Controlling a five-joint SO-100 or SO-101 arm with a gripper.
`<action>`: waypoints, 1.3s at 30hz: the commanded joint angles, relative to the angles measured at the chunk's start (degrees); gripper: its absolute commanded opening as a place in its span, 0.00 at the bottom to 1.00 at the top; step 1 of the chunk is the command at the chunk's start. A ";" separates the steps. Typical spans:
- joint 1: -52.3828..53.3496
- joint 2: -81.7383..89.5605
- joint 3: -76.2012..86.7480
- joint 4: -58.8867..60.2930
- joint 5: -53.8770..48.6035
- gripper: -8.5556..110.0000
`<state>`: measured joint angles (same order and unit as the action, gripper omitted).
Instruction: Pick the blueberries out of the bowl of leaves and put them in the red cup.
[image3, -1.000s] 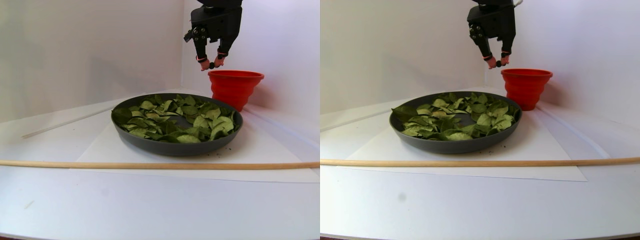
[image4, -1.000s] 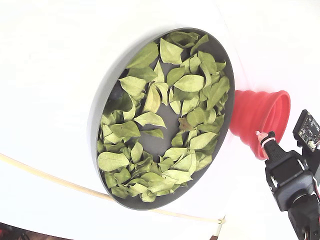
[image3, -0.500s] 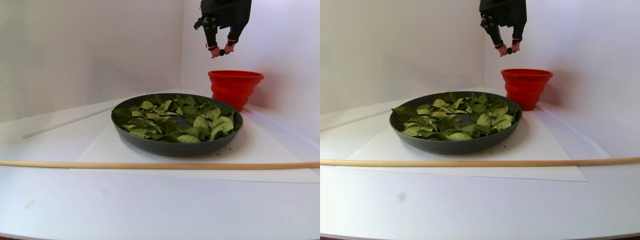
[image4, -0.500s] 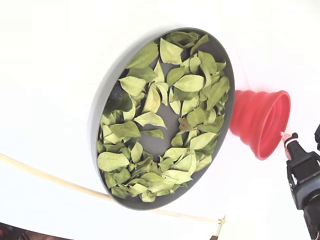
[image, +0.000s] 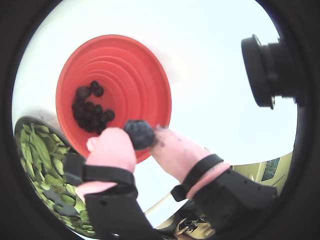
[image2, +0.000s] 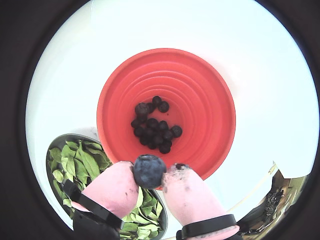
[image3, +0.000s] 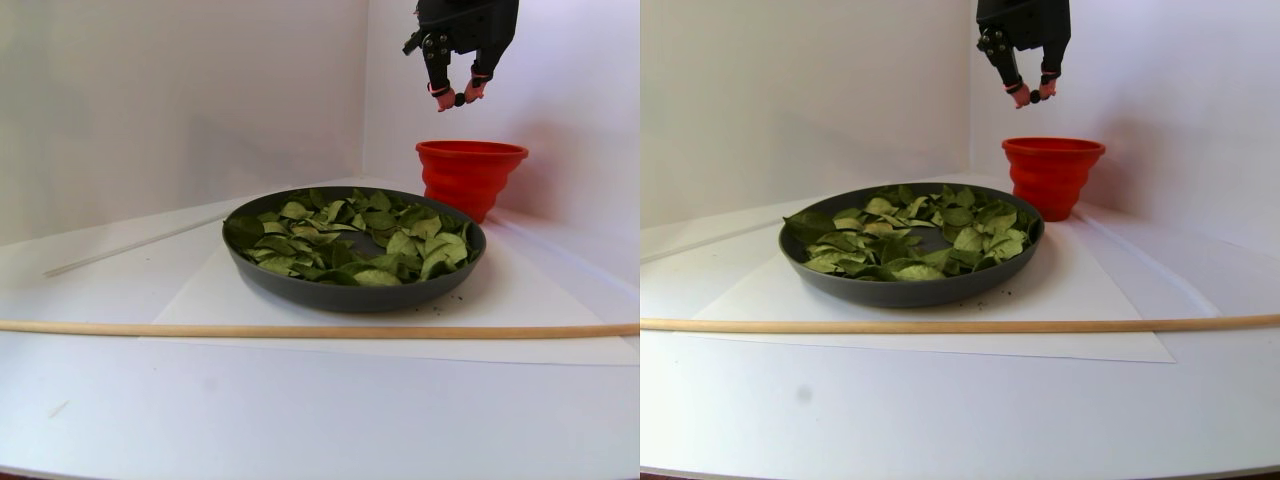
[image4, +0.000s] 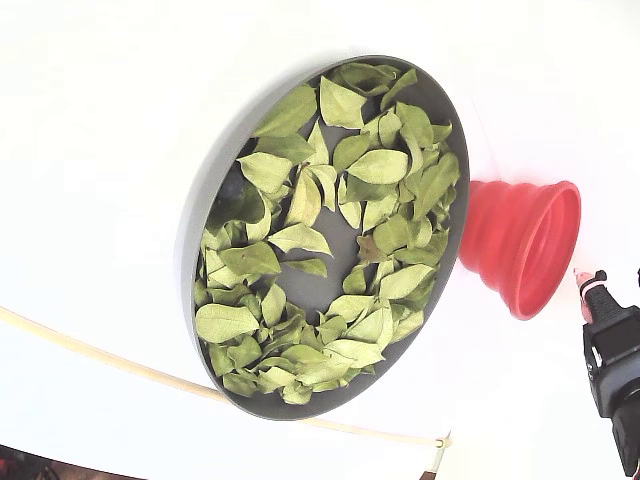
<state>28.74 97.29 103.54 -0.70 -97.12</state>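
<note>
- A wrist view: gripper (image: 141, 136) pinched on one blueberry (image: 138, 133), over the near rim of the red cup (image: 135, 75); other blueberries (image: 90, 111) lying inside.
- Stereo pair view: held high above the cup; bowl (image3: 350, 292) of leaves (image3: 340, 240) below.
- Fixed view: fingers and part of the gripper body visible.
- Risk, probably: released here, could strike the rim, bounce out.

Large blueberry (image2: 148, 171) pinched above red cup (image2: 210, 90) holding dark blueberries (image2: 152, 131), upright beside grey bowl (image4: 195, 225) of green leaves (image4: 330, 230)
</note>
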 joint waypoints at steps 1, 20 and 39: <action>2.11 1.32 -4.92 -1.85 0.53 0.15; 2.81 -4.13 -10.72 -2.46 2.11 0.16; 2.99 -1.76 -7.91 -2.20 3.78 0.23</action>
<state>29.53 91.05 97.21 -1.67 -93.69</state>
